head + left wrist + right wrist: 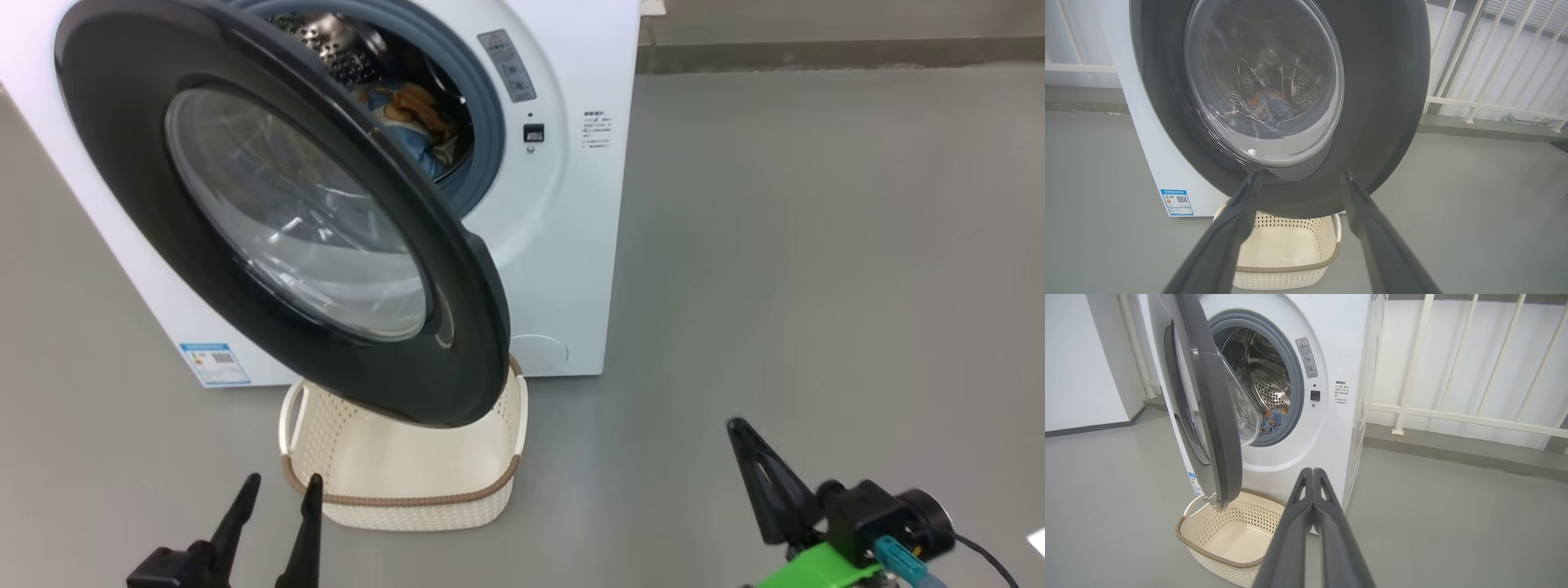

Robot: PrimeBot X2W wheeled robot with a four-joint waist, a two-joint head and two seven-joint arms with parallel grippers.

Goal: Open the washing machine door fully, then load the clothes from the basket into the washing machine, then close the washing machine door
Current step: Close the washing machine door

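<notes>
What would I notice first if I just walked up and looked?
The big round washing machine door, black-rimmed with a bulging glass window, hangs partly open in front. Behind it, colourful clothes lie in the steel drum, and the cream basket sits looking empty on the floor below the door.

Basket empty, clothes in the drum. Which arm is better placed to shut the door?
Probably left: the left claw is open and points at the outer face of the washing machine door. The shut right claw sits off towards its inner side.
</notes>
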